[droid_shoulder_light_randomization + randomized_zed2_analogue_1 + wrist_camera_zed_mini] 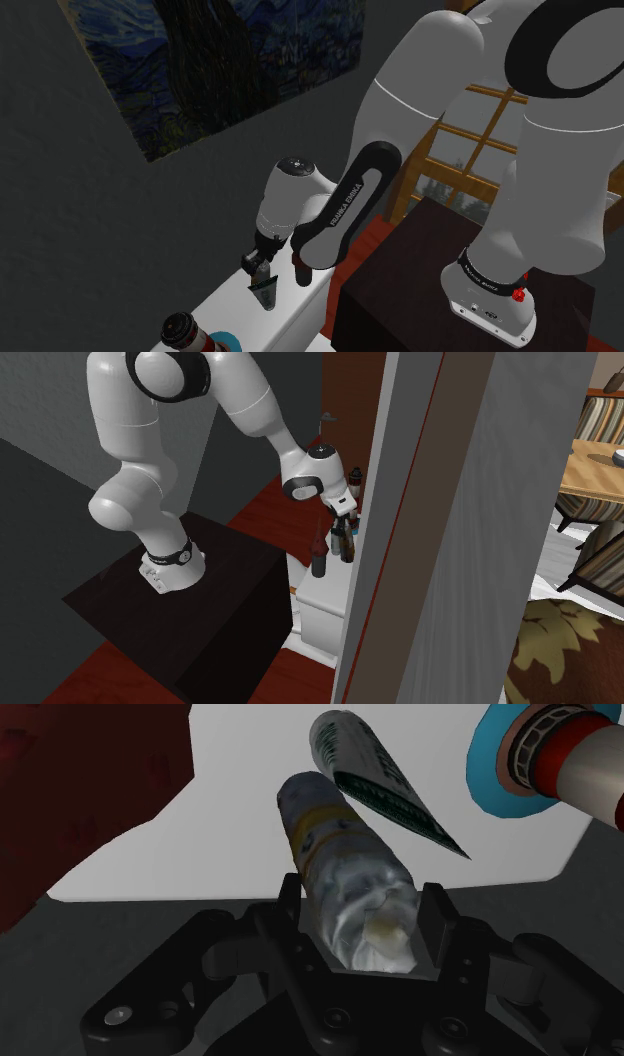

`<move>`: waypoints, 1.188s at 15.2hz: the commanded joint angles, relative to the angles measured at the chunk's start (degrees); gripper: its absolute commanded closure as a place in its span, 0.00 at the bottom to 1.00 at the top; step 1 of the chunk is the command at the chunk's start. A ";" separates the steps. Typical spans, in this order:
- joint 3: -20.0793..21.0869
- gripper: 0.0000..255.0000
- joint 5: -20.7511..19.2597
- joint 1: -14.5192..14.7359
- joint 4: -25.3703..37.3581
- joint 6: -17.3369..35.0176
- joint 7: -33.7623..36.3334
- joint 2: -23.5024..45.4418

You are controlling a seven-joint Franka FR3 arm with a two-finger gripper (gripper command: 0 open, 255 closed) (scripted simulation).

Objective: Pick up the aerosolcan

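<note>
In the wrist view a silvery aerosol can (335, 844) with a yellow band sits between the two black fingers (292, 909) of my gripper (362, 909), which is shut on its upper part. The can stands over a white surface (230, 814). The shoulder view shows the gripper (262, 268) pointing down at the white cabinet top (295, 310), just beside the dark stand. From the second exterior view the gripper (345, 537) hangs over the same white cabinet (325, 607), close to a wall edge.
A white and green tube (385, 779) lies right beside the can. A bottle on a blue disc (550, 759) is past the tube, also seen as the bottle (182, 332). The dark stand (420, 280) borders the cabinet. Red floor (90, 794) lies beyond the white top.
</note>
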 commanded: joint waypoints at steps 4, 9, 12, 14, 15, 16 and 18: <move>-0.08 1.00 -0.06 0.12 0.05 0.03 0.08 0.14; 0.31 1.00 0.22 -0.23 -0.18 -0.58 -0.07 -0.69; 1.29 1.00 1.08 -1.09 -0.34 -2.76 -0.44 -3.08; 1.90 1.00 1.70 -1.60 -0.39 -4.25 -0.73 -4.64; 2.17 1.00 2.04 -1.83 -0.39 -5.01 -0.88 -5.42; 2.42 1.00 2.38 -2.05 -0.38 -5.77 -1.05 -6.19; 2.86 1.00 3.06 -2.42 -0.31 -7.31 -1.38 -7.71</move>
